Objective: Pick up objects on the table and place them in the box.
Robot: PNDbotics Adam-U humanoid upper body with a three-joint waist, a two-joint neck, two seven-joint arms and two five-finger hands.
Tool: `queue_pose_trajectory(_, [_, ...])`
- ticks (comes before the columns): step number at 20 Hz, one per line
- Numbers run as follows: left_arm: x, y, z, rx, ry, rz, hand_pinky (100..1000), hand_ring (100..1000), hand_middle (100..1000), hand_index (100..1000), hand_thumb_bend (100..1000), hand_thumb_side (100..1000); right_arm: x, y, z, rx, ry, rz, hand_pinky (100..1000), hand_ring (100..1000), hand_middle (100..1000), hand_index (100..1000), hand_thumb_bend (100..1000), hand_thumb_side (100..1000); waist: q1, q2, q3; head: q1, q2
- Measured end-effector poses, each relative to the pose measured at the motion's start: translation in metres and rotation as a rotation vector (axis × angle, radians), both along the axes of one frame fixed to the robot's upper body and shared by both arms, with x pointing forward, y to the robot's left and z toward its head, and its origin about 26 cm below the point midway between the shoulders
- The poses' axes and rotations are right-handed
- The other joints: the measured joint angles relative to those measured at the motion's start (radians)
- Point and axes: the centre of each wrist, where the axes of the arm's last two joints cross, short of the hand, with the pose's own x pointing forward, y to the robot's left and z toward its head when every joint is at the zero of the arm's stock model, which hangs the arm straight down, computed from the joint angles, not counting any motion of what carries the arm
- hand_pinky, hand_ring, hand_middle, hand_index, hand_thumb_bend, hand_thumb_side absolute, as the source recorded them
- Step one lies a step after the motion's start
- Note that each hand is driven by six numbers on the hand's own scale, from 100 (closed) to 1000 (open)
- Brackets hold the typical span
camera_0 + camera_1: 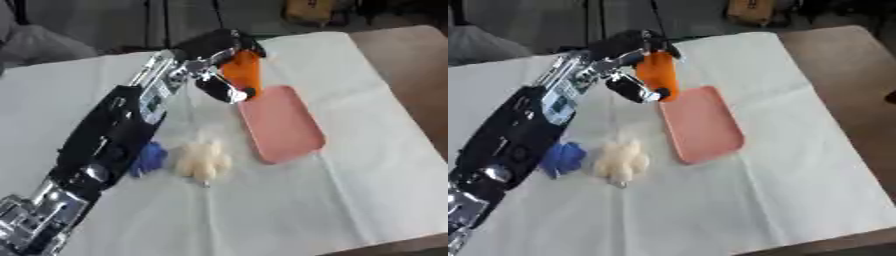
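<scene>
Left hand is curled round the orange object, held above the far end of the pink box just beside it; looks light & stiff, prob. slippery, gripped mid-body.

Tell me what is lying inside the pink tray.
Nothing lies on the visible floor of the pink tray. The left hand holds an orange object at the tray's far end, and together they cover only its far left corner.
</scene>
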Motion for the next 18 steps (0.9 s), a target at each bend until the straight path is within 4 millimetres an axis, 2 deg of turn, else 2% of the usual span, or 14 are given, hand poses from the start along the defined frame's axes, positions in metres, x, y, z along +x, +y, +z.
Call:
queue_pose_trajectory(5, [-0.003,-0.023,-0.014,0.013,-0.036,-0.06,361,593,686,814,344,129,0.001,0.002,0.002,0.002,-0.012,0.019,562,493,828,742,100,698,0.0,0.0,-0.008,0.0,-0.003])
queue_pose_trajectory(6, [-0.004,-0.025,-0.018,0.018,-0.04,-0.069,384,602,691,818,377,152,0.001,0.003,0.002,0.002,-0.013,0.021,562,493,828,742,100,699,0.0,0.001,-0.009,0.0,-0.004])
queue_pose_trajectory(9, [-0.007,-0.032,-0.031,0.061,-0.051,-0.1,401,608,693,820,391,167,0.001,0.003,0.002,0.002,-0.014,0.023,561,493,828,742,100,699,0.0,0.002,-0.013,0.0,-0.007])
queue_pose_trajectory(12, [-0.009,-0.034,-0.042,0.128,-0.062,-0.131,439,623,706,830,412,201,0.001,0.003,0.002,0.001,-0.015,0.023,561,492,828,742,100,701,0.0,0.002,-0.012,0.0,-0.008])
queue_pose_trajectory(18, [-0.011,-0.035,-0.056,0.216,-0.053,-0.178,504,660,742,846,392,235,0.0,0.002,0.002,0.001,-0.014,0.024,560,491,827,742,100,701,0.001,0.004,-0.008,-0.007,-0.008])
